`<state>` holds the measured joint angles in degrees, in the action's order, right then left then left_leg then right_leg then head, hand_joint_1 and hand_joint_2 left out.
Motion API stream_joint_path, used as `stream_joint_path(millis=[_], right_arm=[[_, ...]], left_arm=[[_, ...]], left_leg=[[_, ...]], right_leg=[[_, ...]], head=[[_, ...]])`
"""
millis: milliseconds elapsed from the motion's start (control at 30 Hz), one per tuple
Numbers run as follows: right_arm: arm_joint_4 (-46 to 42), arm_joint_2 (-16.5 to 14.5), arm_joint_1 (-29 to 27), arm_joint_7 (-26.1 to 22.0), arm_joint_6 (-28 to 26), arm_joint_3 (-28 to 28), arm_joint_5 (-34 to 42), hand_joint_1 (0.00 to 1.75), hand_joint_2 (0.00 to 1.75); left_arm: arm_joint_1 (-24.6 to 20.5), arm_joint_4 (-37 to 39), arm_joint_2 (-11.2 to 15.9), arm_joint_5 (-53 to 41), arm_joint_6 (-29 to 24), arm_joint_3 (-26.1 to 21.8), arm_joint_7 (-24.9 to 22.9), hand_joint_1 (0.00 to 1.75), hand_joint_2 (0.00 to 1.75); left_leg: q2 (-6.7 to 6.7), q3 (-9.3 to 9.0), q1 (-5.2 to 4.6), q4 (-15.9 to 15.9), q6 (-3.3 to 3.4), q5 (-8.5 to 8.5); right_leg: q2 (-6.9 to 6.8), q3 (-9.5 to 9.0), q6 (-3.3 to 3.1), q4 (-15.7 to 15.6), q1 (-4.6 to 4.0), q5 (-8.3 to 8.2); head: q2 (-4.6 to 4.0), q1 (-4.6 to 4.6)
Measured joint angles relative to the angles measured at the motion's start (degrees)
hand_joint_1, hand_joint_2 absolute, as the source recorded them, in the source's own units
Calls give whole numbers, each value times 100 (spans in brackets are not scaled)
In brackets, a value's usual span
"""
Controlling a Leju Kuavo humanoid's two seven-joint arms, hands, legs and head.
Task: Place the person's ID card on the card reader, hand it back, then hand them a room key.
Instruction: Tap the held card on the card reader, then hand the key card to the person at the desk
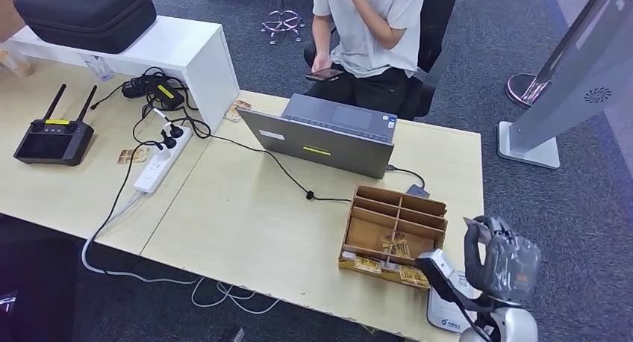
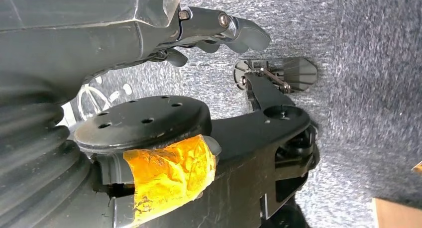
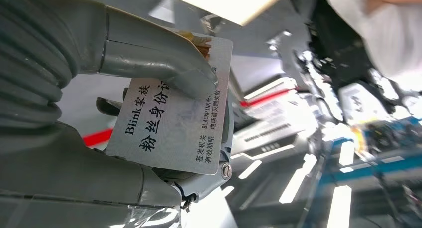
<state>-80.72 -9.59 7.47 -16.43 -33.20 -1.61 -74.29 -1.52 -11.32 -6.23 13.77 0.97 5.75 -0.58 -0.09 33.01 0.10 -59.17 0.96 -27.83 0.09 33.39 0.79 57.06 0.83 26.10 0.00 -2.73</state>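
The pale wooden table (image 1: 246, 230) fills the left and middle of the head view. At the upper middle a person (image 1: 369, 28) in a light shirt sits behind it, holding a phone (image 1: 325, 75). In front of them an open grey laptop (image 1: 328, 137) faces away, with a yellow strip label on its lid. A black case (image 1: 83, 12) lies on a white shelf (image 1: 190, 54) at the upper left. Below it are a black remote controller (image 1: 54, 139) with two antennas and a white power strip (image 1: 163, 160).

At the lower right of centre stands a wooden divided tray (image 1: 394, 234) holding a few small cards (image 1: 395, 245). Just right of and below it, a white card reader (image 1: 448, 312) with a blue mark lies at the table's near edge.

The right hand (image 1: 499, 263) is raised over the lower right corner, and its thumb (image 3: 164, 63) presses the ID card (image 3: 174, 123) against the fingers behind it, gripping it. In the right wrist view the card's long axis runs from the upper right to the lower left of the frame, printed face toward the camera. It reads "Blink" with large Chinese characters, and smaller lines including "BLACKPINK". In the head view the card (image 1: 440, 271) shows nearly edge-on, slanting down to the right above the reader.

The left hand (image 2: 219, 31) hangs over grey carpet, its fingers extended and empty.
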Motion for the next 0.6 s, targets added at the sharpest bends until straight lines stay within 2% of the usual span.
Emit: stream_joint_path(millis=[133, 333, 600], right_arm=[[-335, -42, 721, 452, 451, 519, -356, 175, 175], [-284, -200, 1740, 902, 931, 1095, -679, 175, 175], [-76, -287, 2180, 1018, 992, 1312, -715, 175, 175]], left_arm=[[-13, 0, -1, -107, 95, 88, 0, 0, 175], [-40, 0, 0, -218, 214, 189, 1, 0, 175], [-51, 0, 0, -265, 242, 247, 1, 0, 175]], left_leg=[[2, 1, 0, 0, -1, 9], [0, 2, 1, 0, 0, 15], [-4, 9, 1, 0, 0, 14]], right_leg=[[2, 3, -4, 1, 0, -6], [0, 4, -5, 3, -1, -8], [-2, 5, -5, 2, 0, -8]], head=[[0, 1], [0, 0], [0, 1]])
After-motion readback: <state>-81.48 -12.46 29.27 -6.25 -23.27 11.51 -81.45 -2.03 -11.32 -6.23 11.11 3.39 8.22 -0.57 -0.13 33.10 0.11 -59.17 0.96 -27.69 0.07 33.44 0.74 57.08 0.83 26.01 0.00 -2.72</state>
